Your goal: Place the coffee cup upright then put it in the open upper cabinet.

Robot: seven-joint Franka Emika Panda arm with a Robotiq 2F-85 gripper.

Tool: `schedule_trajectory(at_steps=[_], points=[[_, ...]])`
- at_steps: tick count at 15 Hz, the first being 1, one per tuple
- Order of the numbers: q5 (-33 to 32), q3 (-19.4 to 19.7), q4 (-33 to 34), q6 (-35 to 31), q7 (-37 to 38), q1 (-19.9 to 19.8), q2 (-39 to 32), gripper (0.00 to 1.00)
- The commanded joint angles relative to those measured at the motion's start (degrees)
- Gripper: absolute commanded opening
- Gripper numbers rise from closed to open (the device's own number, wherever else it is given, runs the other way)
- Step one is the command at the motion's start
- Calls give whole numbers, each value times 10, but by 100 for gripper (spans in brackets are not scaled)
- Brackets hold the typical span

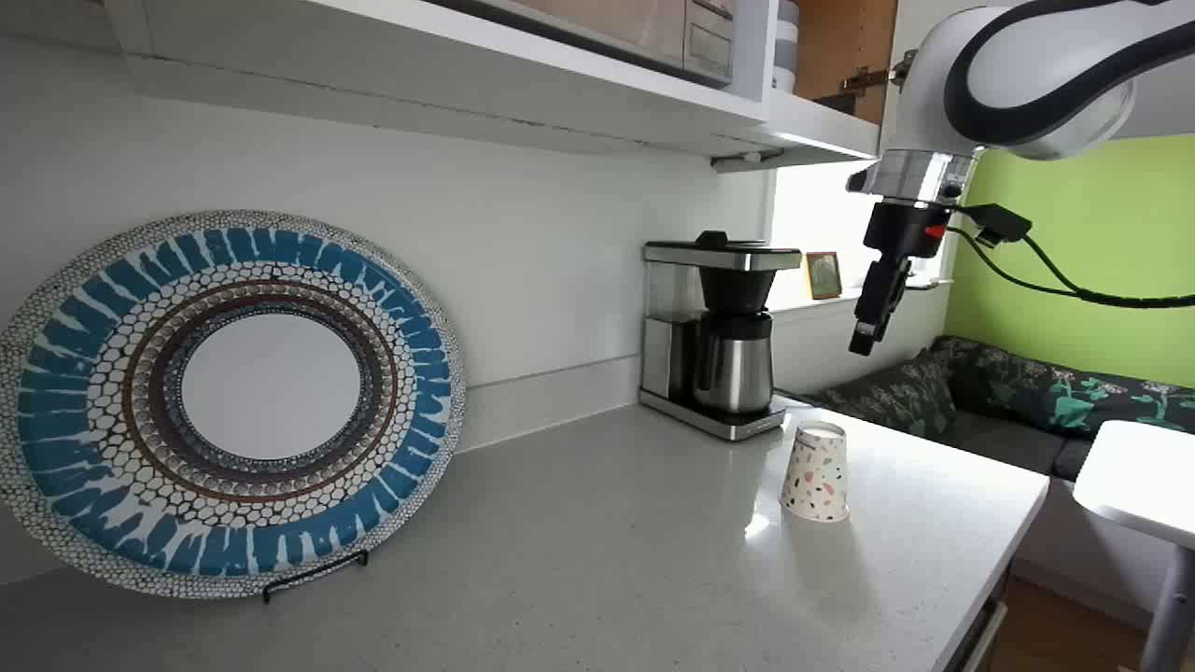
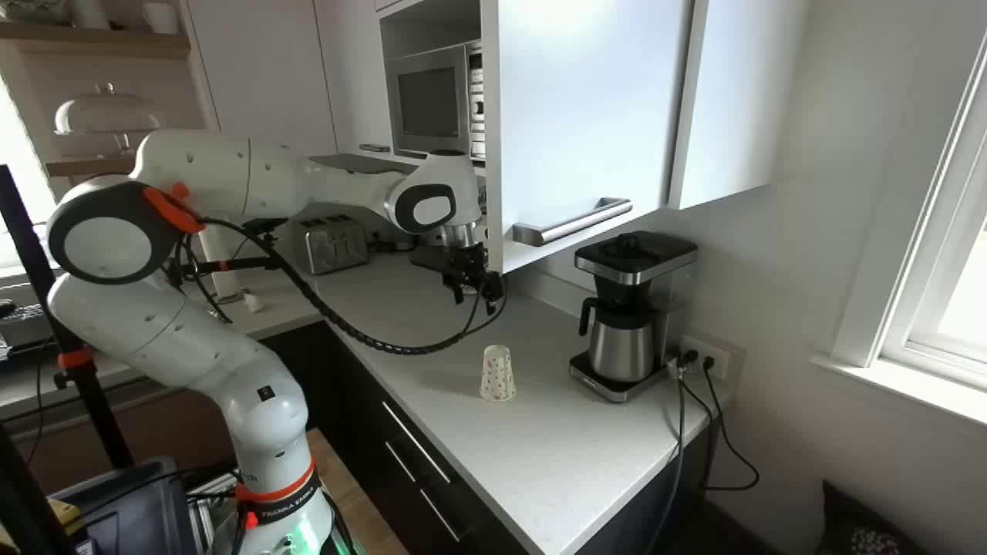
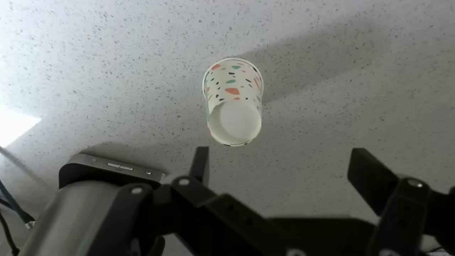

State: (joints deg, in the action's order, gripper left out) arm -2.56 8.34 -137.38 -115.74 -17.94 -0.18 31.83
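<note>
The coffee cup, white with coloured specks, stands upside down on the counter, its narrow closed base up and its wide rim down. It shows in both exterior views and in the wrist view. My gripper is open and empty, in the air above the counter, apart from the cup; it also shows in both exterior views. The open upper cabinet shows a brown wooden inside and stacked dishes in an exterior view. In an exterior view its white door hides the interior.
A black-and-steel coffee maker stands near the cup by the wall. A large blue patterned plate leans on the wall. The open door with its steel handle hangs close to my gripper. The counter ends at a front edge.
</note>
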Motion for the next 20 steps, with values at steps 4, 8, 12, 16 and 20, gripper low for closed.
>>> schedule_trajectory(at_steps=[4, 8, 12, 16, 20], points=[[2, -2, 1, 1, -1, -3, 0, 100], [17, -10, 13, 43, 56, -12, -25, 100], [-8, -46, 18, 69, 172, -33, -64, 100], [-11, -62, 23, 59, 282, -52, -110, 100], [9, -55, 30, 48, 376, -69, -144, 100]])
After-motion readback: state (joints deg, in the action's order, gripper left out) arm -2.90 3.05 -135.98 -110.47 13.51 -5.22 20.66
